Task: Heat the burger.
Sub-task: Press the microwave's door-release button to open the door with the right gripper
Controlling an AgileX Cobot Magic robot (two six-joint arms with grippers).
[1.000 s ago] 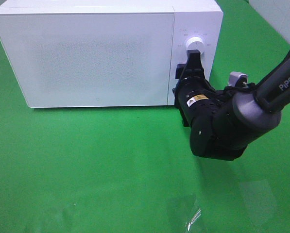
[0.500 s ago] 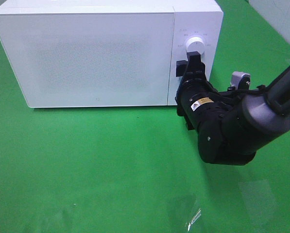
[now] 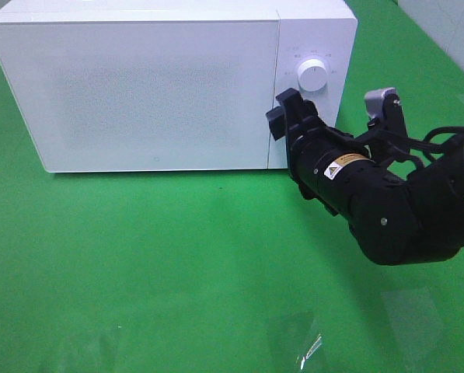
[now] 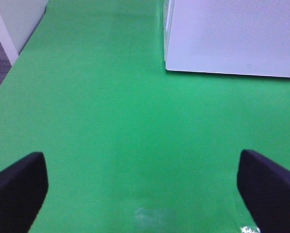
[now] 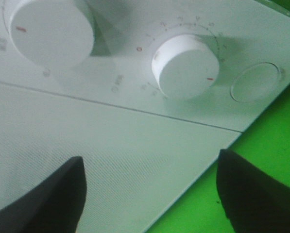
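now that the right gripper (image 3: 283, 109) is no longer on the timer knob (image 3: 312, 75), it hangs spread and empty by the microwave (image 3: 138, 93) door edge; timer likely set. left gripper (image 4: 144, 187) spread, idle. burger unseen, presumably inside.

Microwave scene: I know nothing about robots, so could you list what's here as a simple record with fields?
Microwave: white, standing on a green table
Door: shut
Knob: white, nothing touching it
Right end effector: open, empty, in front of the door's edge, below the knob
Left end effector: open, empty, over the table
Burger: not in view
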